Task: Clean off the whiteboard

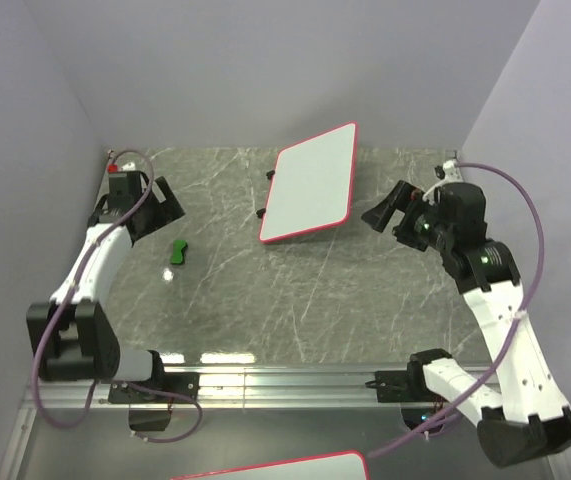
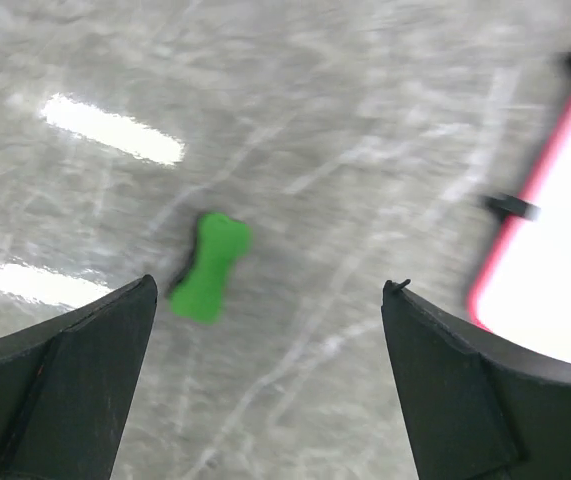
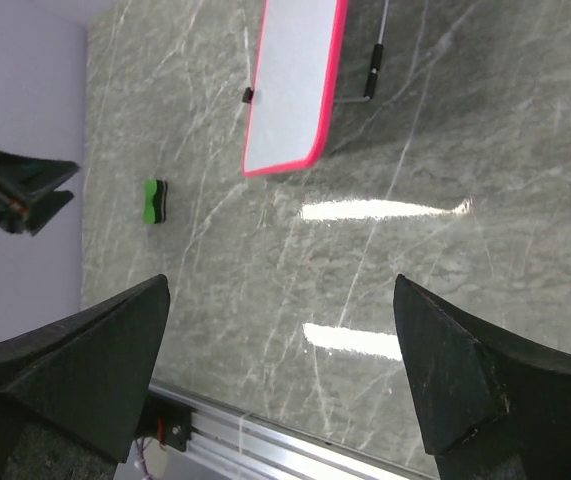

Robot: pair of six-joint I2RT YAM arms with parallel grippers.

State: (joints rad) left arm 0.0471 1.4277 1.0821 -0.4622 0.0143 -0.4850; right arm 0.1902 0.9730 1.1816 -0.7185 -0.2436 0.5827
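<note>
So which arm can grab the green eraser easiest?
Probably the left. The green eraser lies right by the open left gripper; the right gripper, open too, sits beyond the whiteboard.

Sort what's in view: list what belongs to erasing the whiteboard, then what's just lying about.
For the job:
- the whiteboard, its face looking blank
- the green eraser, lying on the table to the whiteboard's left, apart from it

Just lying about:
- a second red-rimmed board, only partly visible at the bottom edge of the top view
</note>
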